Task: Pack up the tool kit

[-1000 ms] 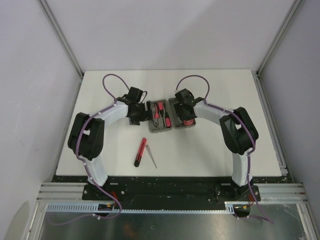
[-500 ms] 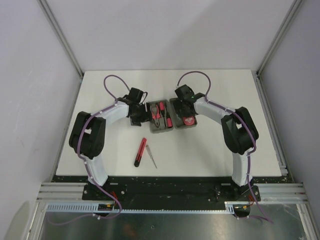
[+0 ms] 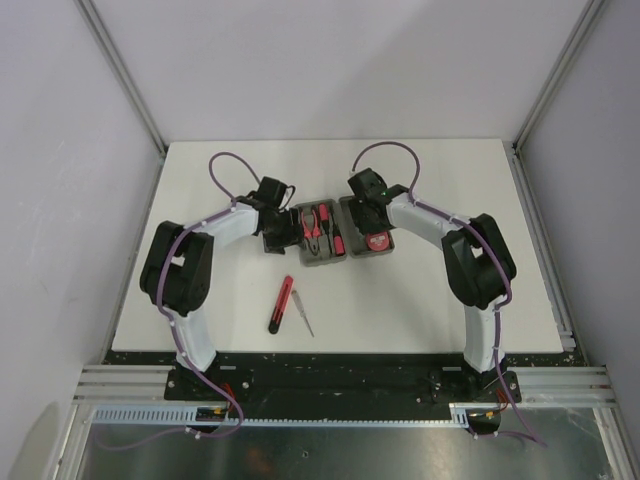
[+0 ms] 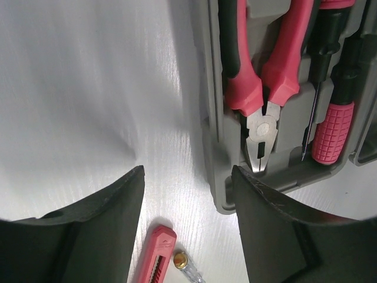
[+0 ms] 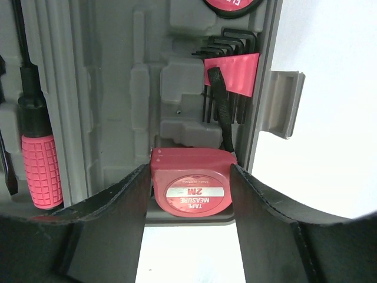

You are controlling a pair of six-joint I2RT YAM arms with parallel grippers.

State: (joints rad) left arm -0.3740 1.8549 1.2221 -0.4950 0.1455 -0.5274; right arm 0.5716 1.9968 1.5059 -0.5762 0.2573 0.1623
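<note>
The grey tool kit case (image 3: pixel 325 259) lies open at the table's middle. Its left half holds red-handled pliers (image 4: pixel 259 88) and a red-handled screwdriver (image 4: pixel 333 132). Its right half holds a red tape measure (image 3: pixel 377 240) at the near end and hex keys (image 5: pixel 230 76). My right gripper (image 3: pixel 370 205) is open above the right half; the tape measure (image 5: pixel 193 188) shows between its spread fingers. My left gripper (image 3: pixel 283 232) is open and empty over the table by the case's left edge (image 4: pixel 215 177).
A red utility knife (image 3: pixel 281 303) and a small clear tester screwdriver (image 3: pixel 303 313) lie loose on the white table in front of the case. Both also show low in the left wrist view, the knife (image 4: pixel 154 256) beside the brass-capped screwdriver (image 4: pixel 179 259).
My right gripper has barely moved and is still over the tape measure lying in the case. The left gripper has shifted only slightly.
</note>
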